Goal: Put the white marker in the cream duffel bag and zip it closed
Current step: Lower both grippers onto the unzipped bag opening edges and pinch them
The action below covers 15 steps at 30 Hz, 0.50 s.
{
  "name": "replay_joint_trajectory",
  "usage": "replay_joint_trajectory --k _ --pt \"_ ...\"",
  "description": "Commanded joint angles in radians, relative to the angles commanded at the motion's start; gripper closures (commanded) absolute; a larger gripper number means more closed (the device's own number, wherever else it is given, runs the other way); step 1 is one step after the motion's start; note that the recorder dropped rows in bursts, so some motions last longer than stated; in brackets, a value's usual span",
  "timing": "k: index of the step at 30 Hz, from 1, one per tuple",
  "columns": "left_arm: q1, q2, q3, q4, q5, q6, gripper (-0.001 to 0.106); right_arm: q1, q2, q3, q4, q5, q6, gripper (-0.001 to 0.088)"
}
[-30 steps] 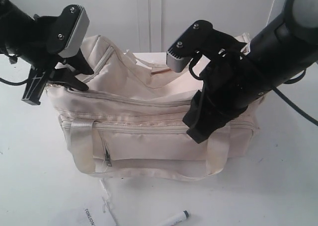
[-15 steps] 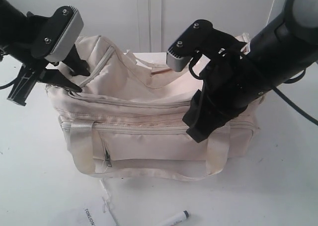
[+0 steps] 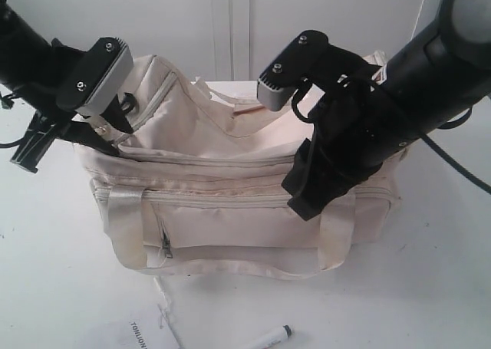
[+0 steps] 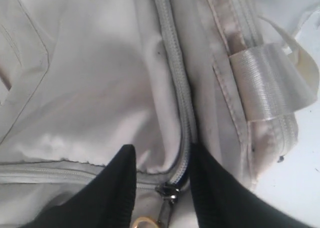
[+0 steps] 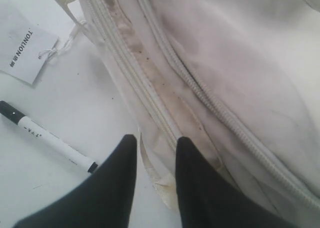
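Table check. I see a plain white table (image 3: 437,288) carrying three things. The cream duffel bag (image 3: 230,218) sits at centre, base flat on the surface, front zip pocket facing the exterior camera. In front of it, at the near edge of that view, lies the white marker (image 3: 270,338) — flat on its side, dark cap pointing left, clear of the bag. Near it, to the left, a white paper tag (image 3: 142,335) with printed text lies flat — its string runs up toward the bag.
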Motion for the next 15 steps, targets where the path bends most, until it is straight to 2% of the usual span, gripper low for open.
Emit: replay_joint_trajectory --k 4,10,12,15 --pt "0.000 0.037 0.000 -0.049 -0.007 0.029 0.064 0.000 0.000 0.000 0.000 0.000 0.000 0.0603" --pt "0.000 0.045 0.000 -0.290 -0.078 0.117 0.064 0.000 0.000 0.000 0.000 -0.010 0.000 0.0603" --pt "0.000 0.045 0.000 -0.333 -0.084 0.127 0.064 0.000 0.000 0.000 0.000 -0.015 0.000 0.0603" --pt "0.000 0.045 0.000 -0.337 -0.074 0.129 0.073 0.000 0.000 0.000 0.000 -0.026 0.000 0.0603"
